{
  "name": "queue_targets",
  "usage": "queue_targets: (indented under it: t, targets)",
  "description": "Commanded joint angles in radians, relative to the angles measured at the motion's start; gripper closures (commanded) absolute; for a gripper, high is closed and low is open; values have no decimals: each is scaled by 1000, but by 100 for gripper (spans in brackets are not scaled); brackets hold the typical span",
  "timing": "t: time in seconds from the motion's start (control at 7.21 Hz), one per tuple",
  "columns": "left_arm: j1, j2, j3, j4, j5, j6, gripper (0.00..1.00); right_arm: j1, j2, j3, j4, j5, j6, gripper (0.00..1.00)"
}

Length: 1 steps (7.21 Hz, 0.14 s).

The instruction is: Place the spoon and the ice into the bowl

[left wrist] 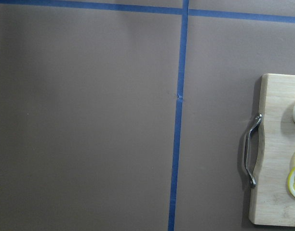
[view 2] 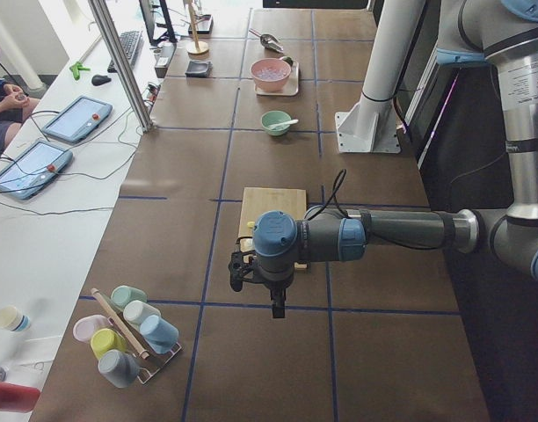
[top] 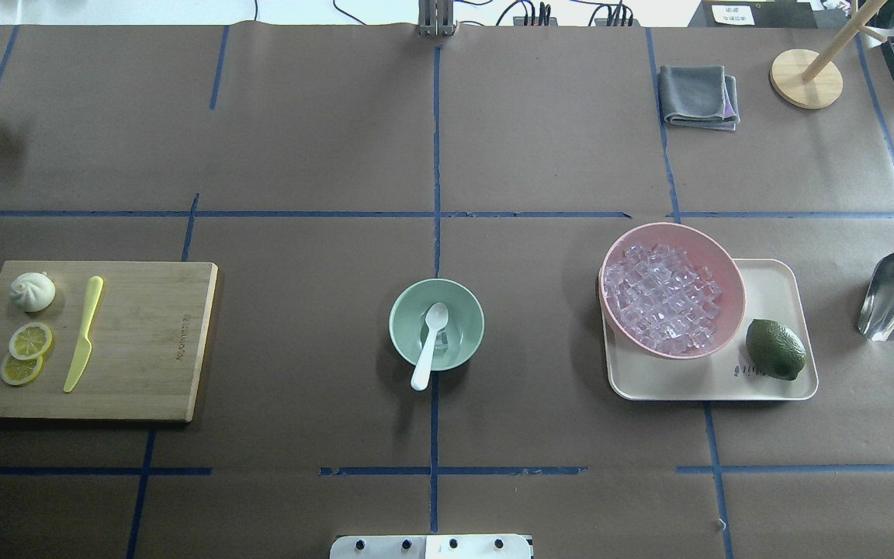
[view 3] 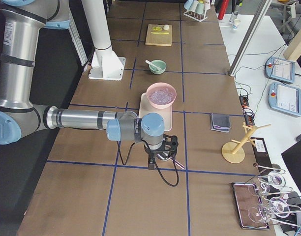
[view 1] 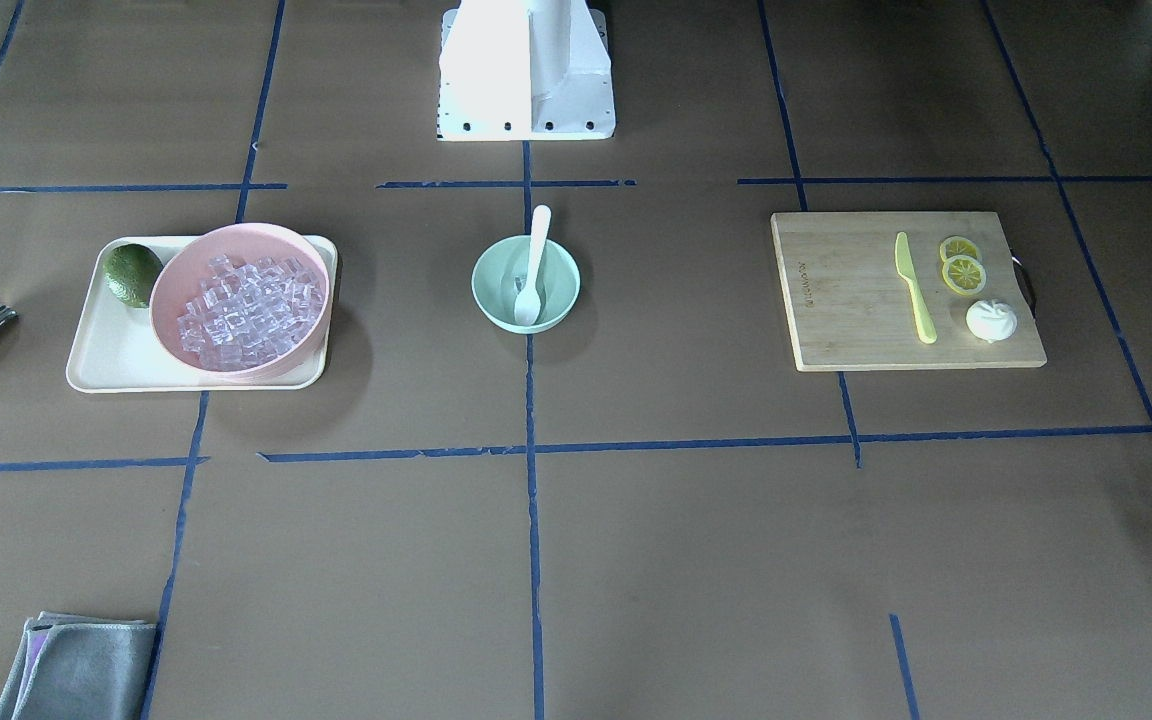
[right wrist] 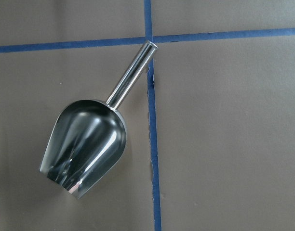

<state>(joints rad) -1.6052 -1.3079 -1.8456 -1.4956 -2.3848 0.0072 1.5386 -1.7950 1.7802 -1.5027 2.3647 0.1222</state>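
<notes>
Folded grey cloth; spoon and ice in bowl; cutting board stamp illegible.

You will find the bowl at table centre; the spoon and ice lie in it, handle overhanging the rim toward the robot. Cutting board: robot's left. Tray carrying the larger bowl: robot's right.
</notes>
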Motion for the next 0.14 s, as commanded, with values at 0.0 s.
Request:
queue_targets:
  t: [0.0]
  targets:
    - [1,1,2,0,1,0,0,0,-4,-16,-1,5,1,0]
